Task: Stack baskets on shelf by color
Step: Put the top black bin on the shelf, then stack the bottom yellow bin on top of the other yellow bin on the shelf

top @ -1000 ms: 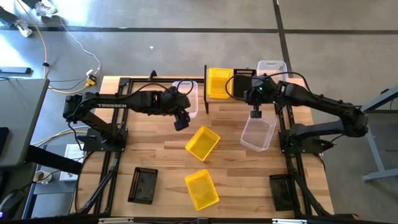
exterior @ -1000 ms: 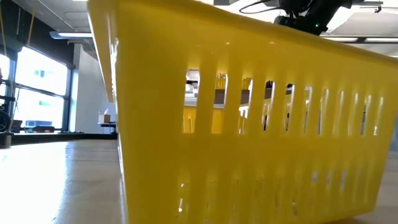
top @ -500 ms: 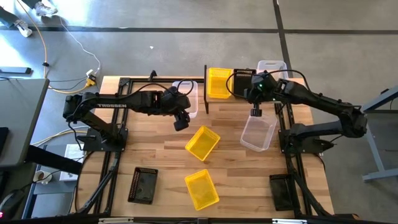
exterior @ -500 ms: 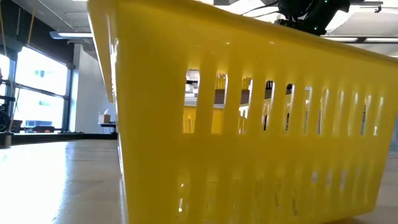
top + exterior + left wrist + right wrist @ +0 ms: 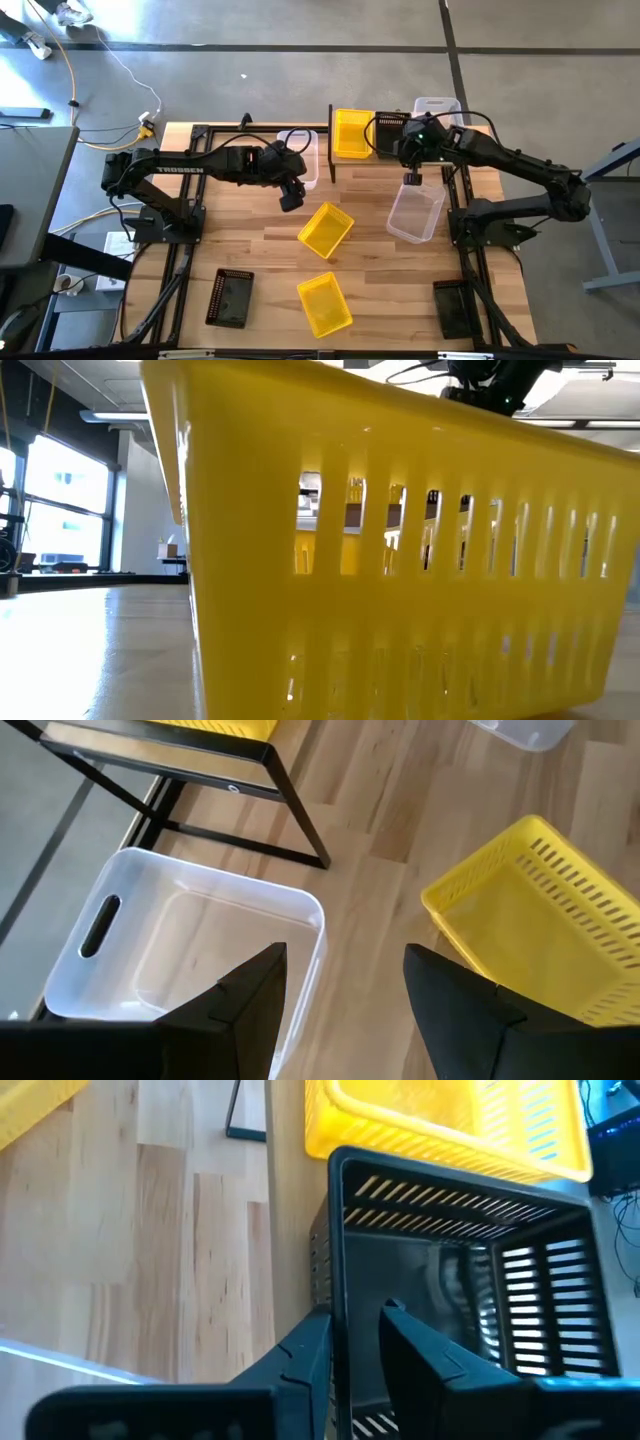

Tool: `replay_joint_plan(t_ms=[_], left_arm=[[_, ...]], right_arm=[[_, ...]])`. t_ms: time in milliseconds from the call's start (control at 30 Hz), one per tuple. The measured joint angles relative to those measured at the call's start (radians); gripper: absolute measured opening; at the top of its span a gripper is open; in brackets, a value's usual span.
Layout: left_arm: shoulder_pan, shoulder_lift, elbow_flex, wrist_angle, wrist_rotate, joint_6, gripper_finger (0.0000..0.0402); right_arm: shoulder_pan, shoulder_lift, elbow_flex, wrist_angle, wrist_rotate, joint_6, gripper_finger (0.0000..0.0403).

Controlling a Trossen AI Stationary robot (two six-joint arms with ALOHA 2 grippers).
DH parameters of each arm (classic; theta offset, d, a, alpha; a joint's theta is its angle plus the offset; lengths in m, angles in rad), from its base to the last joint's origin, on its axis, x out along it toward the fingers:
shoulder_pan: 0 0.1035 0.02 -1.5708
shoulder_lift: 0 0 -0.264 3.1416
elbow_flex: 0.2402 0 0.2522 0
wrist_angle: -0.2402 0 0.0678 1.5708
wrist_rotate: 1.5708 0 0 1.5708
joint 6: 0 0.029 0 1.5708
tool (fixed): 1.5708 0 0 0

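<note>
From above you see the shelf (image 5: pixel 395 152) at the table's far edge carrying a yellow basket (image 5: pixel 351 132), a black basket (image 5: pixel 390 130) touching it and a clear one (image 5: pixel 437 107) at the right end; only your right wrist view shows how the right gripper (image 5: pixel 352 1342) meets that black basket (image 5: pixel 455 1290): one finger (image 5: pixel 300 1365) stands outside its near wall and the other inside, slightly parted, straddling the wall rather than squeezing it, with the yellow basket (image 5: pixel 440 1120) just beyond. The overhead view alone gives you the rest: a second clear basket (image 5: pixel 417 212) on the table below the right arm, two yellow ones (image 5: pixel 326 228) (image 5: pixel 324 303) mid-table, and black baskets near the front corners (image 5: pixel 231 297) (image 5: pixel 452 306). Your left gripper (image 5: pixel 291 196) hangs by the shelf's left post; its wrist view shows the fingers (image 5: pixel 250 1010) well apart and holding nothing, over the rim of a white basket (image 5: pixel 150 940), with a yellow one (image 5: pixel 540 920) near. The low view gives you little beyond a yellow basket wall (image 5: pixel 400 580)
</note>
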Motion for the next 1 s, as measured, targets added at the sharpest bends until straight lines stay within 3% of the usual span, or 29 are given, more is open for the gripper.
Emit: replay_joint_plan(t_ms=[400,800,1000], left_arm=[[-0.025,0.0,0.0,0.0,0.102,-0.159,0.0192],[-0.158,0.0,0.0,0.024,0.172,-0.409,0.0192],[-0.244,0.0,0.0,0.02,0.193,-0.639,0.0192]], right_arm=[[0.051,0.0,0.09,-0.113,0.003,0.117,0.0074],[0.189,0.0,0.187,-0.145,0.004,0.398,0.0073],[0.293,0.0,0.21,-0.148,0.004,0.606,0.0073]])
